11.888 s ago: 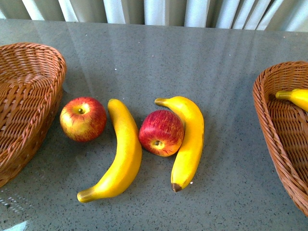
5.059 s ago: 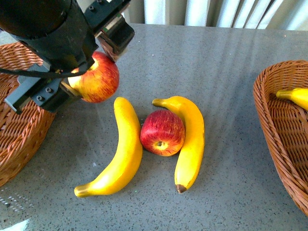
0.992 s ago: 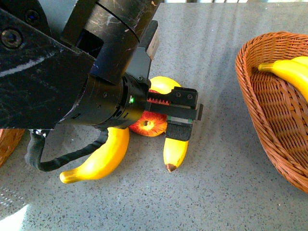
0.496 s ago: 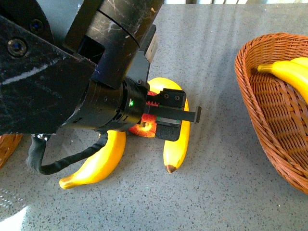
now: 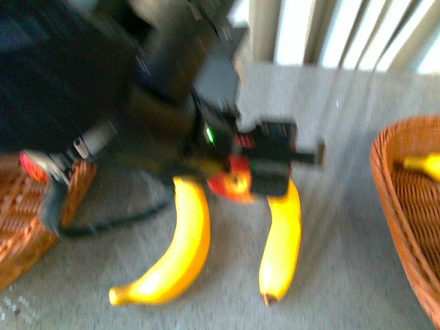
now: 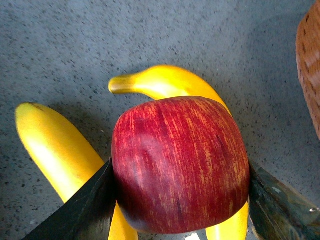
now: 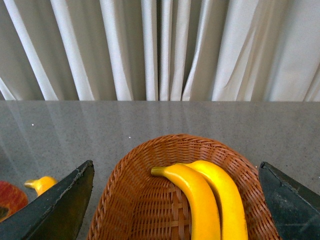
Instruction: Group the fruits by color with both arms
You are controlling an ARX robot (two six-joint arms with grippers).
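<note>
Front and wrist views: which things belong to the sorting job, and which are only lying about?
Job: glossy red apple in the left tool; two long yellow bananas lying loose; two more yellow bananas already sorted.
Not for sorting: brown wicker baskets; grey speckled table; pale pleated curtain.

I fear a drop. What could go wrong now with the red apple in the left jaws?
The glossy red apple is pinched only at its two sides by the left jaws, so it may slip. If it falls, it could hit the two long yellow bananas beneath and roll away.
</note>
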